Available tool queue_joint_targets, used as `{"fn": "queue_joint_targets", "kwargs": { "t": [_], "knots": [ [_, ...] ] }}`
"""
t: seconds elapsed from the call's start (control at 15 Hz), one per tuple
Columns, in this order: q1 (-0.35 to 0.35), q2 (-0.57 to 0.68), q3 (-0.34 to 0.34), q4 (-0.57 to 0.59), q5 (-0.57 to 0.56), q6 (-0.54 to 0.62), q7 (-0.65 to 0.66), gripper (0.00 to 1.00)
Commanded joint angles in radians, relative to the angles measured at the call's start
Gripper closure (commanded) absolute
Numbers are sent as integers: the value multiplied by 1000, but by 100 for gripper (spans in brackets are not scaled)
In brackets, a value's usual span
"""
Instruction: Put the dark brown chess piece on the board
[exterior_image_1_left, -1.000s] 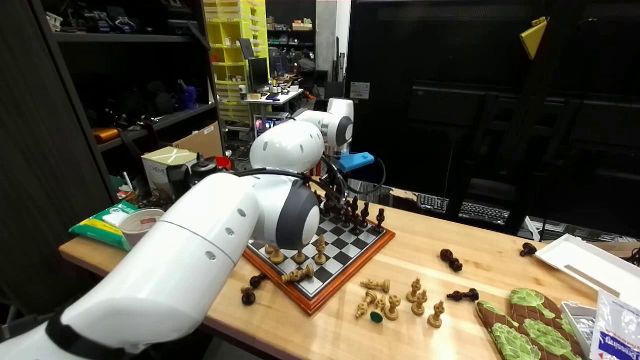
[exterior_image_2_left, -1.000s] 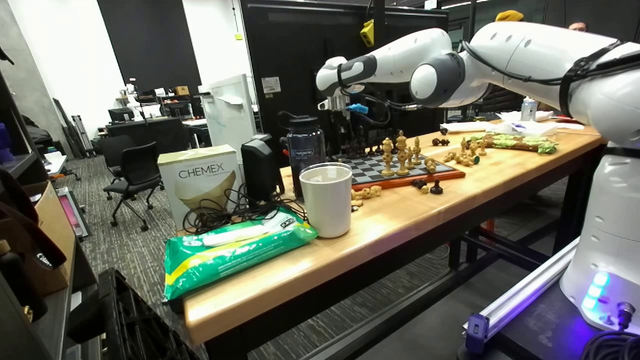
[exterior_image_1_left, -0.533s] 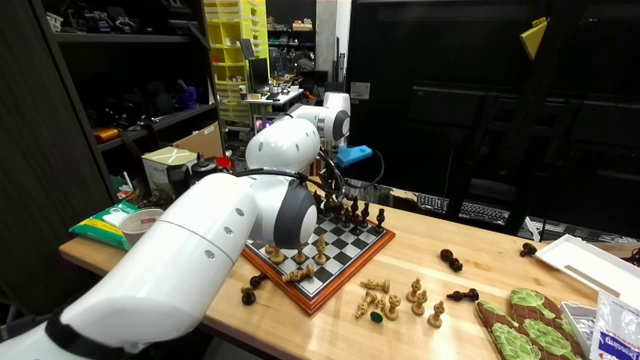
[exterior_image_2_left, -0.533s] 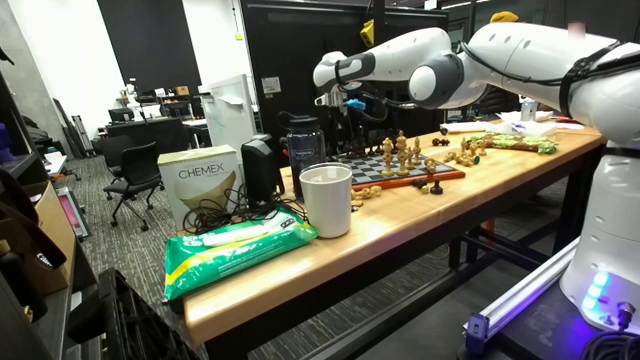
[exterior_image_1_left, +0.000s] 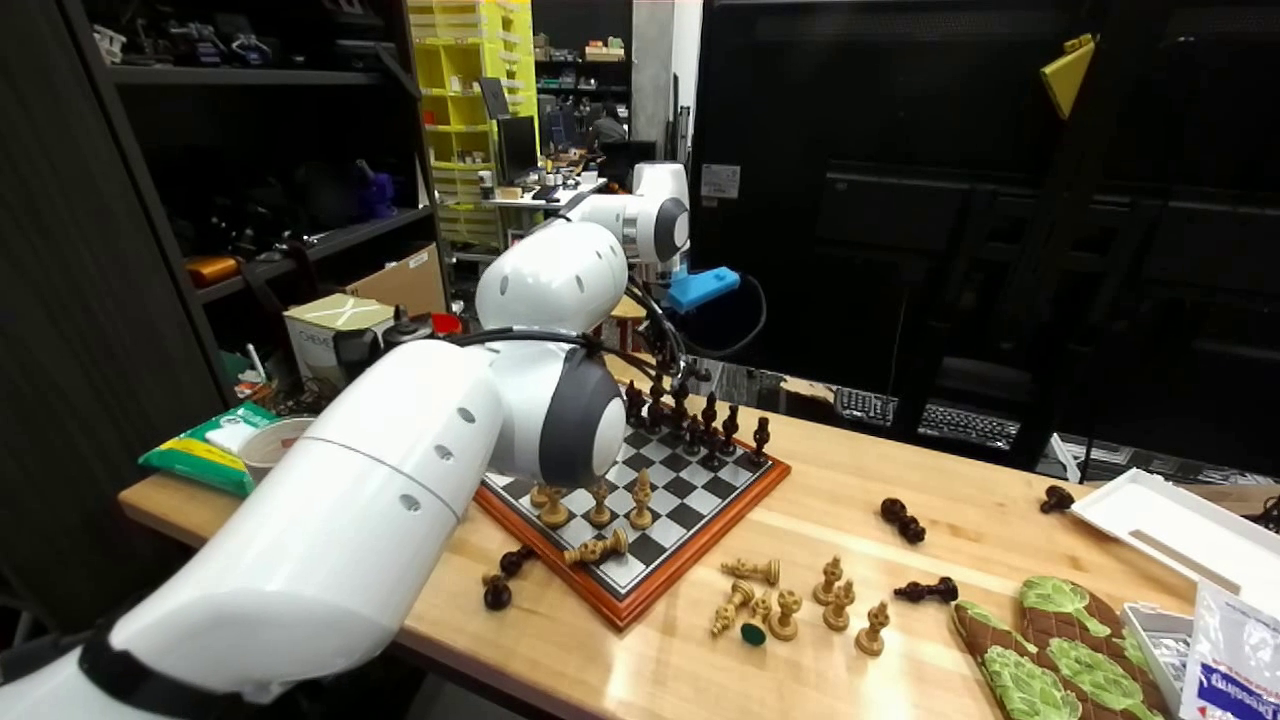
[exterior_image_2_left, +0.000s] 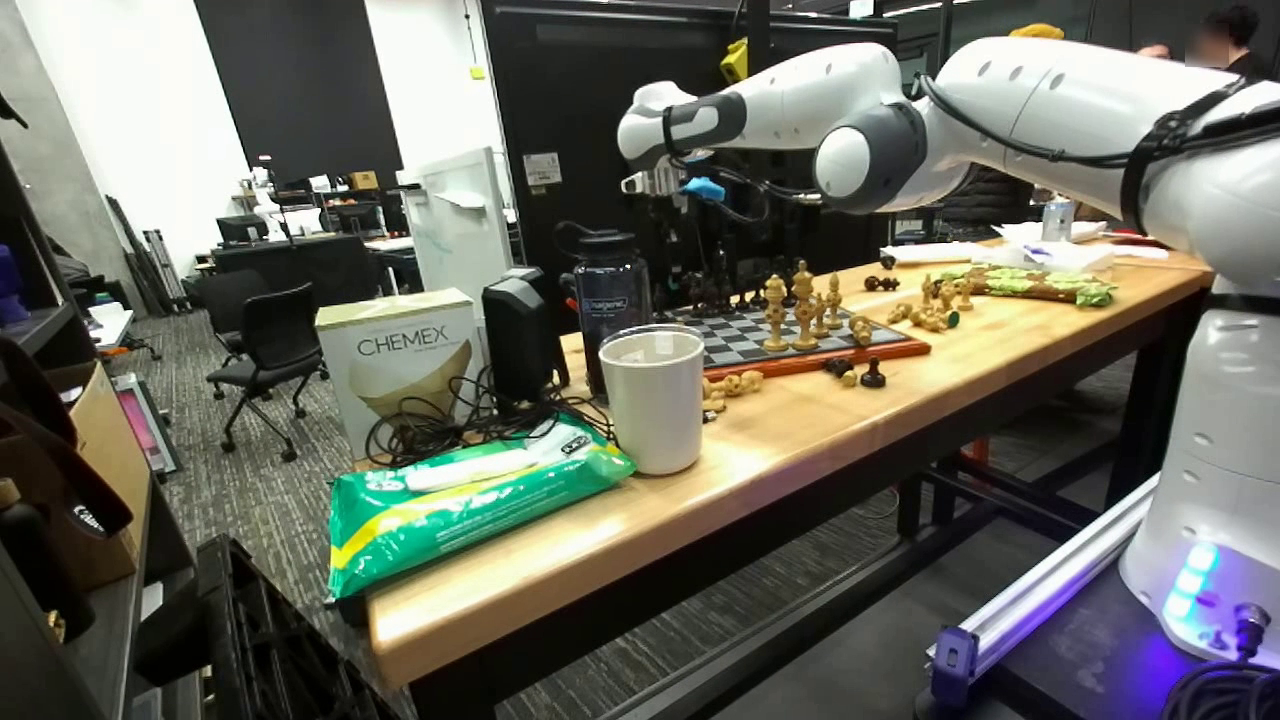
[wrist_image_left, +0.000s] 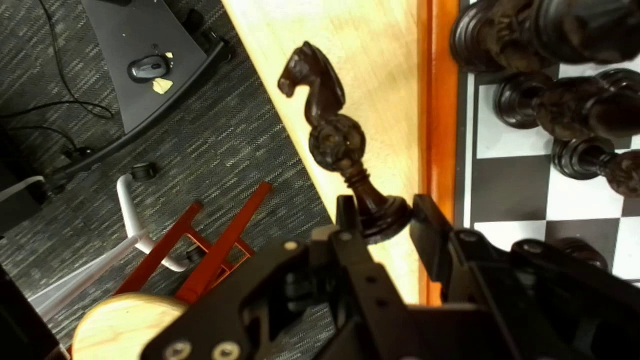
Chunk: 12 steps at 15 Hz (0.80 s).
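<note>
the hand (wrist_image_left: 385, 212) holds the horse (wrist_image_left: 337, 142) by its foot, with its two fingers (wrist_image_left: 431, 237) pressed on it, one on each side. it pinches the foot, not the middle, so the head pokes out sideways, free of the fingers. that seems a sure hold, but the horse is tipped over, so i guess the hand must turn it to make it stand. the horse is not on the board (wrist_image_left: 440, 100) yet: in the wrist view it shows over the strip of desk (wrist_image_left: 385, 75) just beside the board's red-brown rim. in an exterior view, dark pieces (exterior_image_1_left: 730, 430) stand close together at the far end, most likely because that is their side for a game, and tan pieces (exterior_image_1_left: 641, 500) have the near side. more of both are on the desk, and i think they wait for a turn. a dark square (wrist_image_left: 510, 187) shows in the last row, close to a finger, and it may be meant for the horse. the dark pieces are near, so a bump could knock one down. the horse is dark brown, almost black, and a bit shiny. it has a pointy nose and a bent neck, then a round carved ball, then a thin part with rings, then a wide round foot. i cannot see under its foot.
</note>
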Motion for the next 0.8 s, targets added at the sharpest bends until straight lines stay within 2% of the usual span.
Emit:
{"fn": "queue_joint_targets", "kwargs": {
  "t": [0.0,0.27,0.73],
  "knots": [
    [25,-43,-27,-14,-36,-20,0,92],
    [36,-79,-16,-18,-22,-64,-8,92],
    [57,-169,-9,-10,-9,-252,54,92]
  ]
}}
